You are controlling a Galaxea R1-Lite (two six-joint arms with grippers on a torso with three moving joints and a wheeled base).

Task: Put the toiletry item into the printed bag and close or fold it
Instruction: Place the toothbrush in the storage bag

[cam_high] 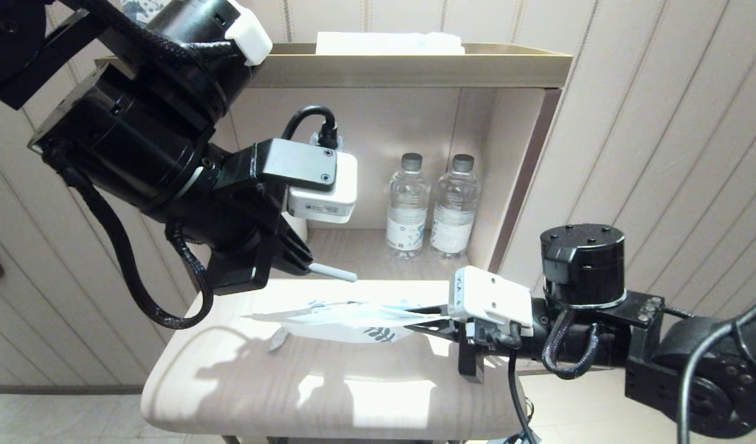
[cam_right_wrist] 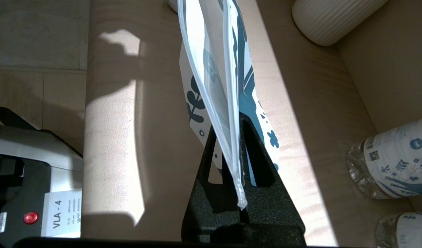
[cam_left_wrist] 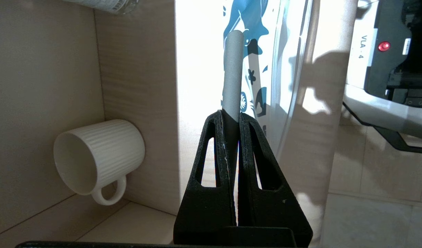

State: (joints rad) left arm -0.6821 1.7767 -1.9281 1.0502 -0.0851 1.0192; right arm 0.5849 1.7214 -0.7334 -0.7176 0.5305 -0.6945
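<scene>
My left end effector [cam_left_wrist: 231, 120] grips the toothbrush [cam_left_wrist: 232, 75] by its handle, just above the printed bag [cam_high: 353, 320], whose edge my right end effector [cam_right_wrist: 236, 137] clamps.

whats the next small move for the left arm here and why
Probably ease the left gripper forward so the toothbrush tip slides into the printed bag. That gripper is shut on the pale handle, which points at the bag, while the right gripper pinches the bag's edge and holds it lifted, its mouth slightly parted.
</scene>
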